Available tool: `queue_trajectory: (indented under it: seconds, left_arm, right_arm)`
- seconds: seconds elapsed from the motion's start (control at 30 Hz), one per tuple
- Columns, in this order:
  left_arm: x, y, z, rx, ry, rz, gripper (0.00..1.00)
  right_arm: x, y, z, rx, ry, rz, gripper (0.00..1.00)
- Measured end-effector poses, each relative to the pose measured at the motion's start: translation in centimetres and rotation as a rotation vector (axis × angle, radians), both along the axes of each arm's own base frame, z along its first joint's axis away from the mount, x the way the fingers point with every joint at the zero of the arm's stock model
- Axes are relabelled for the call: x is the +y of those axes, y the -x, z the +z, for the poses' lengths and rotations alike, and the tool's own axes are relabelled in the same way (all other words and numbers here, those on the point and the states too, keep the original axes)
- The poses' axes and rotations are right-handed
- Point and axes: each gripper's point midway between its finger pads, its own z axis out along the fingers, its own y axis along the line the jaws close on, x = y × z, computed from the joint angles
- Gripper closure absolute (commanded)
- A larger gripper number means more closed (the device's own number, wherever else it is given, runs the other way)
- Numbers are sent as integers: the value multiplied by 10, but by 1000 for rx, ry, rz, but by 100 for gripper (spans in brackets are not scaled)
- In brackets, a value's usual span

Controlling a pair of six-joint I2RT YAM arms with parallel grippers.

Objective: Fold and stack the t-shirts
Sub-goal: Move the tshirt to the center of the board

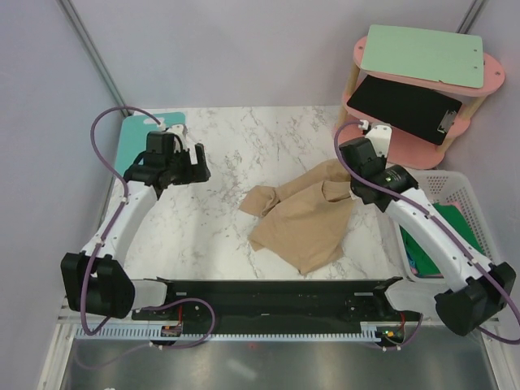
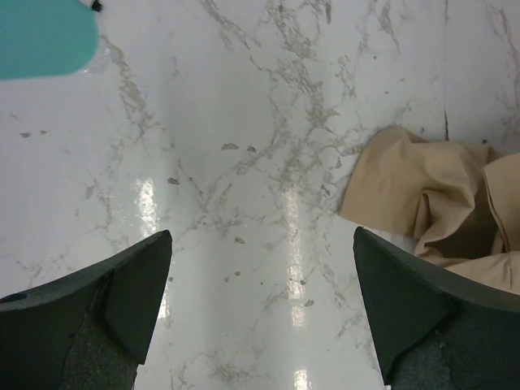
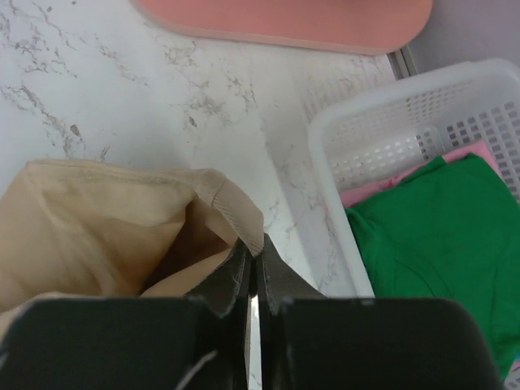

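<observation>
A teal board [image 1: 134, 145] with rounded corners lay flat on the glossy, grey-veined marble surface [image 1: 244, 134], well to the left of the tan t-shirt [image 1: 305, 221]. Between that board and the shirt, the left arm rose from its base and bent forward at the elbow, its wrist tipped down over bare marble. Its left pincer [image 2: 260, 240] stood wide open, two dark wedge-shaped fingers [image 2: 134, 280] spread apart and holding nothing, with the shirt's nearest fold just to its right.

The one tan t-shirt sat in a soft, crumpled heap near the middle of the surface. The matte cloth was folded over itself, one sleeve poking out to the left.

At the shirt's upper right corner, the right arm reached in from the right, its forearm sloping down to the cloth. The right pincer [image 3: 253, 250] was closed, its two black fingers pressed together on the shirt's ribbed hem.

Behind and to the right of the shirt stood a pink three-tier shelf [image 1: 487, 69] with rounded ends. It carried one pale green board [image 1: 418, 50] on top and one black clipboard [image 1: 406, 107] below.

Just right of the shirt, on the marble, sat one white perforated plastic basket [image 1: 465, 188]. It held a green garment [image 3: 439, 231] over a pink garment [image 3: 382, 192].
</observation>
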Motion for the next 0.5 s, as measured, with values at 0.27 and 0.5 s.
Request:
queue_trajectory:
  seconds: [0.27, 0.5]
  left_arm:
    - [-77, 14, -41, 161, 105, -185, 1]
    - [-131, 27, -69, 245, 105, -273, 0]
  right_arm:
    - [-9, 15, -18, 38, -39, -4, 2]
    - [15, 14, -10, 6, -132, 129, 2]
